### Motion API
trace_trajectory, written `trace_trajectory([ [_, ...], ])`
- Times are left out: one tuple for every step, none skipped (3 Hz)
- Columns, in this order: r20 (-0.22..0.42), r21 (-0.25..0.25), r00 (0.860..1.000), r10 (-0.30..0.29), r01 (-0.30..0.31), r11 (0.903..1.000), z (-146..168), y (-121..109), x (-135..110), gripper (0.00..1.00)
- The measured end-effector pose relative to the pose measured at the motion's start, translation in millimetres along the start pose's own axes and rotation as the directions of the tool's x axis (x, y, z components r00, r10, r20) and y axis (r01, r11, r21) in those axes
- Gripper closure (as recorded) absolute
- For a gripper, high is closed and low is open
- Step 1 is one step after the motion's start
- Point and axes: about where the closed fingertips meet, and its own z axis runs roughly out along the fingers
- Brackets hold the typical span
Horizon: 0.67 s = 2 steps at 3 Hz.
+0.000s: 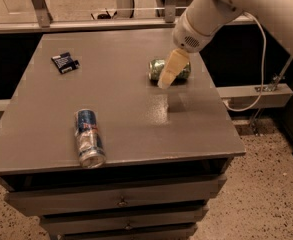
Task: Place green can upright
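The green can [157, 68] lies on its side at the right of the grey table [121, 109], its long axis running left to right. My gripper [167, 78] hangs from the white arm that comes in from the upper right. Its pale fingers point down and left. They cover the middle of the can in this view and seem to hover just above it.
A slimmer blue-and-silver can [89, 137] lies on its side near the table's front left edge. A small dark packet [65, 62] lies at the back left. A white cable [258, 69] hangs off the right side. Drawers [121, 202] sit under the tabletop.
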Motion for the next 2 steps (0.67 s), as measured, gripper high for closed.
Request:
trace_trajectory([
  [-0.047, -0.034, 0.999, 0.026, -0.028, 0.9990, 47.5, -16.5, 1.5, 0.00],
  [-0.096, -0.068, 0.994, 0.043, -0.050, 0.9964, 79.1, -21.9, 7.6, 0.03],
])
